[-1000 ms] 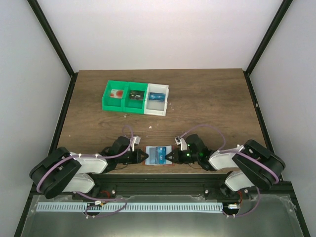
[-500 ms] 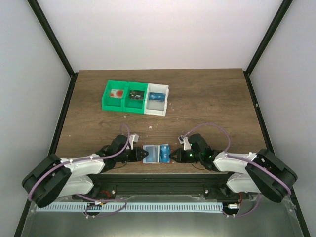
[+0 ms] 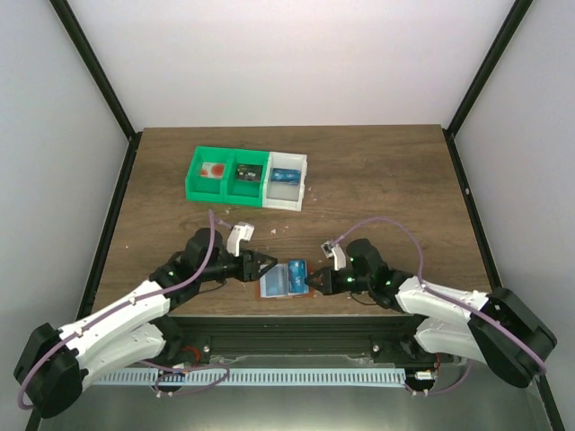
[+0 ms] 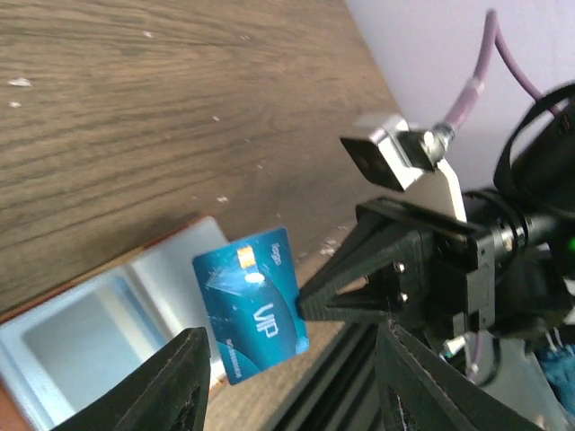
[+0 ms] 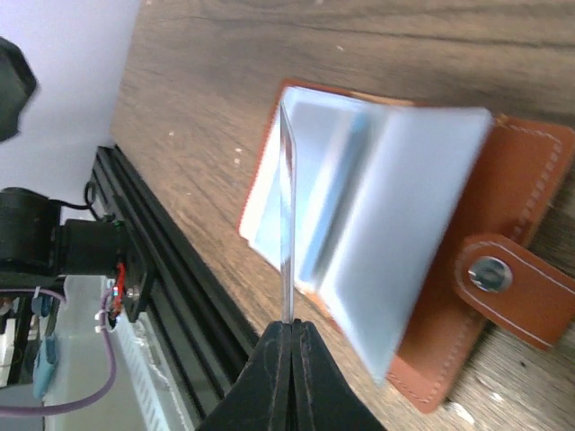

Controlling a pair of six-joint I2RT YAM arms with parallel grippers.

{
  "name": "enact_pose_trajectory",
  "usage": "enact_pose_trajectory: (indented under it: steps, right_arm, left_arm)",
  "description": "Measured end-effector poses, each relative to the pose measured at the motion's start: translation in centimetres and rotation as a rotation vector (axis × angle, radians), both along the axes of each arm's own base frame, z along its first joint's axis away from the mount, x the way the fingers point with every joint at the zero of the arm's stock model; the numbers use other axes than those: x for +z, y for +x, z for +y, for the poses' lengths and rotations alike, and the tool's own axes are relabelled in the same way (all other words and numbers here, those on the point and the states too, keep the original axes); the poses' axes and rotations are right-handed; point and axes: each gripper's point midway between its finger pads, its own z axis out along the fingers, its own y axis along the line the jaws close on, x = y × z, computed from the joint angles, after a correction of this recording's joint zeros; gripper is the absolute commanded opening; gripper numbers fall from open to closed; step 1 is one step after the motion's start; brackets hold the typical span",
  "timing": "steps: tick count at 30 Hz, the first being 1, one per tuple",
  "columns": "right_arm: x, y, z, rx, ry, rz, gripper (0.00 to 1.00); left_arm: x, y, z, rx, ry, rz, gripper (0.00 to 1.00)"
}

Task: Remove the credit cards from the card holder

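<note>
Our left hand (image 3: 266, 264) has let go of the card holder (image 3: 277, 285) and backed off up-left, fingers parted on nothing. A second ago it pinched the holder's left edge. The right hand (image 3: 314, 281) stays clenched on the blue card (image 4: 253, 303), now raised over the open holder, which lies slightly skewed at the table's (image 3: 377, 180) near edge. We judge this card free of its pocket.

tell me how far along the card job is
Done: card holder lies open. In hand: right gripper pinches a blue card by its edge, lifted above the holder; left gripper is open, empty. Left: set the card down; whether more cards remain inside is unclear.
</note>
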Motion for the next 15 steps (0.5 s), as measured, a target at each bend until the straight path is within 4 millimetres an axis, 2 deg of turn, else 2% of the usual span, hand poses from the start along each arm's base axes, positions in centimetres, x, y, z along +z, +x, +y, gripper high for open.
enact_pose_trajectory:
  steps: [5, 9, 15]
  right_arm:
    - [2.8, -0.4, 0.8, 0.072, 0.056, -0.057, 0.0]
    - [4.4, -2.0, 1.3, 0.169, 0.117, -0.069, 0.0]
    - [6.2, -4.5, 1.8, 0.311, 0.214, -0.044, 0.0]
  left_arm:
    - [1.1, -2.4, -0.7, -0.13, -0.053, 0.03, 0.55]
    - [1.3, -4.0, -1.0, -0.22, -0.091, 0.091, 0.55]
    - [1.7, -5.0, -0.7, -0.276, -0.12, 0.151, 0.54]
